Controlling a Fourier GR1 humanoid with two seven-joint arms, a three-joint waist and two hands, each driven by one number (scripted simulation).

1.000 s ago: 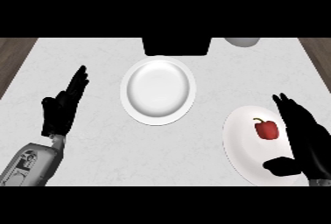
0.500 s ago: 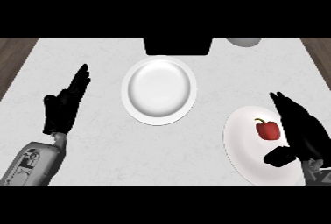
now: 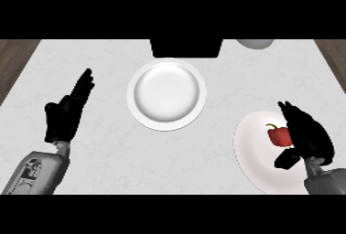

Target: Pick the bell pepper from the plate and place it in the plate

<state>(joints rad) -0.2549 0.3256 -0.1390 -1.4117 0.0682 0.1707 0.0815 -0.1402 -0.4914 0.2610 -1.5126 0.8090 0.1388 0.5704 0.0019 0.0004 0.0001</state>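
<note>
At the far left, the left hand (image 3: 65, 116) is resting above the desk (image 3: 101, 155) with its fingers straight and released, holding nothing and lying well apart from everything else.

Moving right, an empty white plate (image 3: 166, 95) is sitting near the middle of the desk, just below a dark box (image 3: 186, 47) at the back edge. This is most likely where the pepper is going. A grey rounded thing (image 3: 255, 43) is showing at the back, cut off by the edge, and I cannot tell what it is.

Further right, a second white plate (image 3: 253, 155) is carrying the bell pepper (image 3: 278, 135), which is lying in its upper half. The pepper is looking small, red and glossy, with a short curved green stem at the top left. By my judgement it is light and fairly stiff, a hollow shell that is giving a little under pressure, and its smooth skin is probably slippery. The best hold seems to be across its broad body, thumb on one side and fingers on the other, leaving the thin stem alone.

At the far right, the right hand (image 3: 307, 137) is hovering just beside the pepper, fingers extended past it and thumb jutting out below. It is not grasping anything, though whether the fingers are touching the pepper I cannot tell.
</note>
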